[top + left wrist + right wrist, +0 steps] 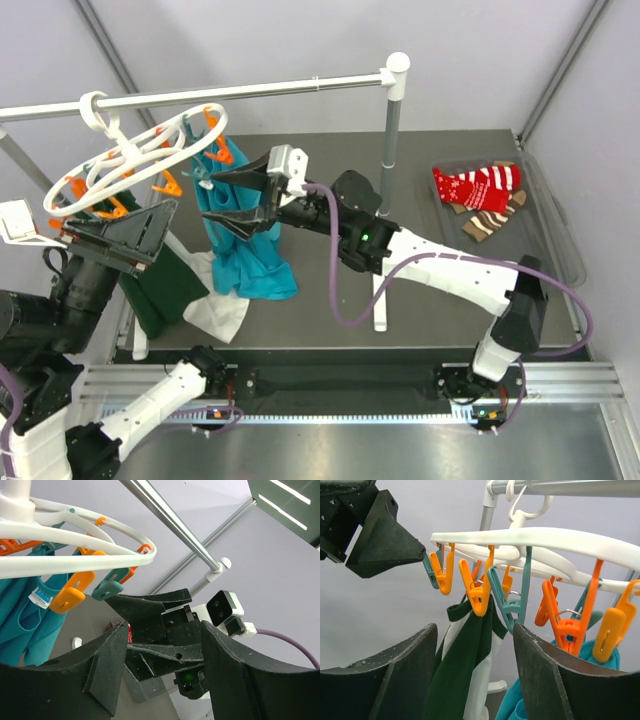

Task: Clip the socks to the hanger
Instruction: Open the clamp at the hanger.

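The socks lie in the upper right of the overhead view. The red pair (478,186) is above and the brown pair (492,218) just below, touching and partly overlapping. Both sit in a clear tray (545,242) against the right edge of the tabletop (420,328). They are well apart from the hanger (128,160), which hangs tilted in the upper left with its hook over the white rail (260,91) near the rail's left end.

Orange clothespins (477,594) and teal clothespins (508,605) dangle from the ring. Several of them show with nothing in them in the right wrist view. A teal garment (243,255) hangs from the ring's right side. A dark green cloth (165,290) and a white cloth (222,315) hang under its lower edge.

The right tool (210,196) is spread wide and grips nothing. It sits just right of the ring's right edge, in front of the teal garment. In its own camera the pins hang ahead, above the gap between its fingers.

The left tool (164,627) is also spread wide with nothing in it. It is raised under the ring's lower left rim and faces the right tool, whose fingers show between its own.

The rail's upright post (392,135) and the right arm stand between the hanger and the tray. Bare tabletop lies around the post's foot and on toward the tray.
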{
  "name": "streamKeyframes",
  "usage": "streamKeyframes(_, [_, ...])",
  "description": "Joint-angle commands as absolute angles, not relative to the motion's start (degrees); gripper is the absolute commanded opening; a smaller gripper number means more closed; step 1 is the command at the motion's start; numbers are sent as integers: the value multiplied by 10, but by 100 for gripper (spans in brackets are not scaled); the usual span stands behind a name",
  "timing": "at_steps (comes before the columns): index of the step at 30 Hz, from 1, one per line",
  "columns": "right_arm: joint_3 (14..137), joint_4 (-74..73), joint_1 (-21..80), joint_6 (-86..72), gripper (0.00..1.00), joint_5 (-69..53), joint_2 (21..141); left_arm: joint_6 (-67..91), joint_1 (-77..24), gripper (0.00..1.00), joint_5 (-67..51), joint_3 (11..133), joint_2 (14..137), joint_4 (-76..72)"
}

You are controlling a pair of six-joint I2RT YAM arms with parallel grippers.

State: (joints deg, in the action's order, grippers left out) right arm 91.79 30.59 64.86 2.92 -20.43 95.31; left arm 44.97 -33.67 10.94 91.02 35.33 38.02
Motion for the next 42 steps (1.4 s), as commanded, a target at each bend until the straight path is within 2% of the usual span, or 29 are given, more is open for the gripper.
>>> streamKeyframes(1, [966, 342, 662, 58, 61, -182, 966, 449, -335, 64, 130, 907, 347, 372])
streamKeyframes(14, [974, 352, 664, 68, 59, -122, 991, 441, -335, 65, 138, 905, 345, 372])
streamKeyframes(30, [1013, 361, 664, 48, 49, -117, 1021, 440, -335, 64, 134, 904, 345, 370])
streamKeyframes(36, [1012, 364, 664, 27, 38, -116, 1020, 440, -335, 65, 132, 896, 345, 367])
streamKeyframes(40, [1009, 349, 664, 9, 23, -111, 1010, 436, -335, 65, 121, 888, 343, 358])
streamKeyframes(42, [1011, 338, 664, -17, 19, -110, 1005, 435, -335, 65, 120, 885, 343, 357])
